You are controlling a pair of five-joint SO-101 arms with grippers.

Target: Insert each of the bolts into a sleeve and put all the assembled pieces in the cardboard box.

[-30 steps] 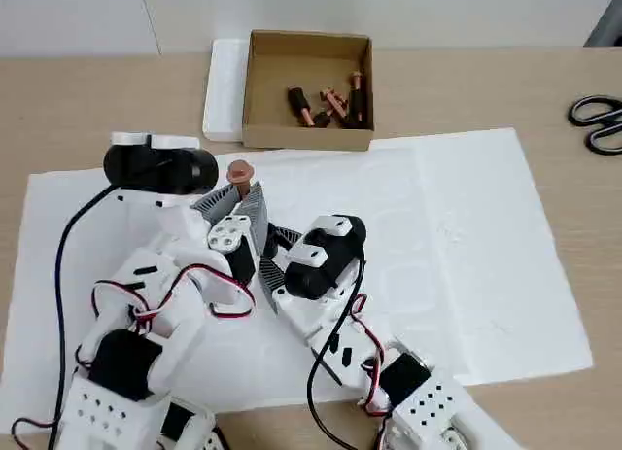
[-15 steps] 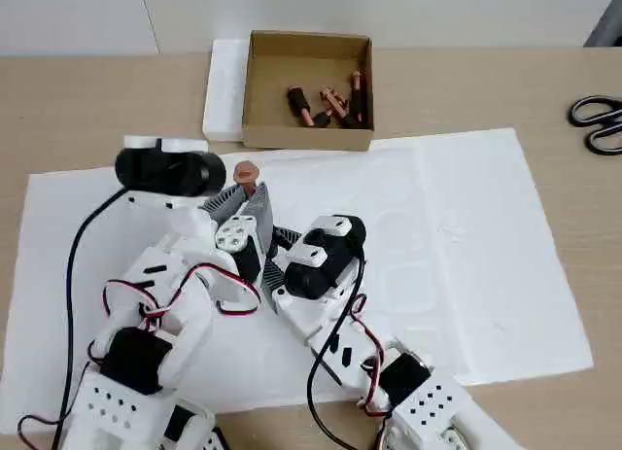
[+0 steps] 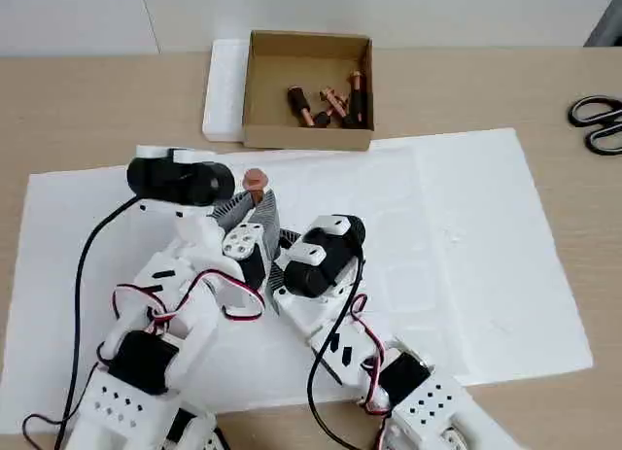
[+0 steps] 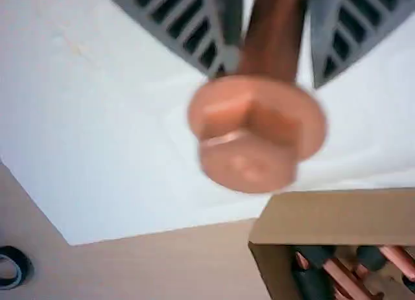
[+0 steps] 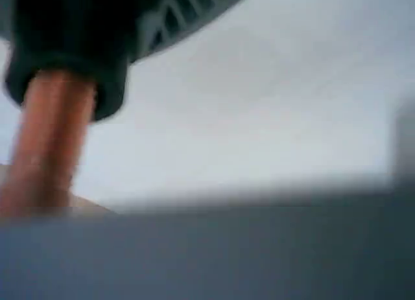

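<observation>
Step in hand: joining, as I judge it. The held bolt already has a sleeve partly on it, but the joining is still under way.
Left fingers point(image 4: 175, 21): closed firmly on the shaft of one bolt point(image 3: 256, 181), its copper head standing out past the tips.
Bolt's place: lifted off the white sheet point(image 3: 466, 236), between the arms and the cardboard box point(image 3: 306, 139), short of the box's near wall.
Sleeve point(image 5: 65, 60): black, partly on the copper shaft, which runs out of one end.
Right arm point(image 3: 326, 256): close beside the left one, just behind the held piece; whether its grip is open or closed I cannot tell.
Next move calls for: pushing the bolt further into the sleeve.
Count, bolts in hand: one.
Count, pieces in the box: at least four; they overlap, so the exact number is unsure.
Count, loose bolts or sleeves on the sheet: none that I can see.
Count, other things: one box, one sheet, one white block point(image 3: 225, 90) touching the box's left wall, and one pair of scissors point(image 3: 598, 122) on the tabletop point(image 3: 97, 100), well apart at the far right.
</observation>
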